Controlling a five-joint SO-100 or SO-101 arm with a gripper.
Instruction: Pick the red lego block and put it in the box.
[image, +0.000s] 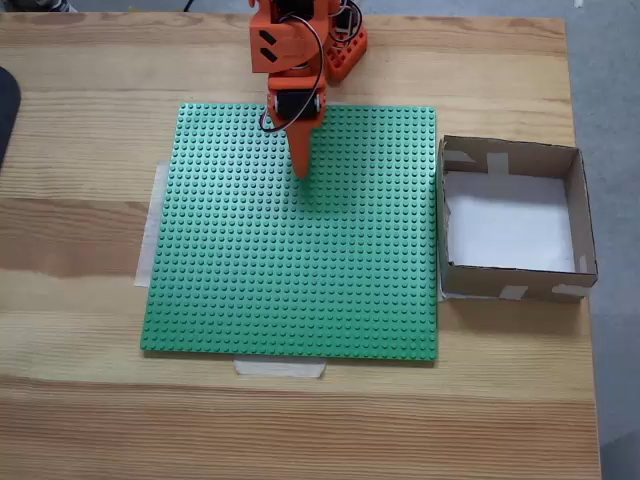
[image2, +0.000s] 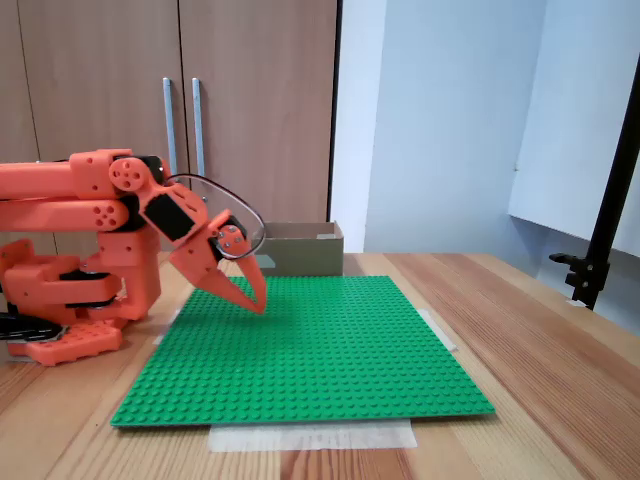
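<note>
Orange gripper (image: 300, 170) closed and empty, tip low over green baseplate (image: 300, 270), well apart from box (image: 578, 215).

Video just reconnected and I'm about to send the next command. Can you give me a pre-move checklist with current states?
1. Tool ready to grasp: not ok; the jaws are closed together with nothing between them.
2. Tool tip clear of the green baseplate: cannot tell; in the side fixed view the tip sits very low over the studs.
3. Red lego block located: not ok.
4. Box reachable and open on top, beside the baseplate's right edge in the fixed view from above: ok.
5. Baseplate held down by tape: ok.
</note>
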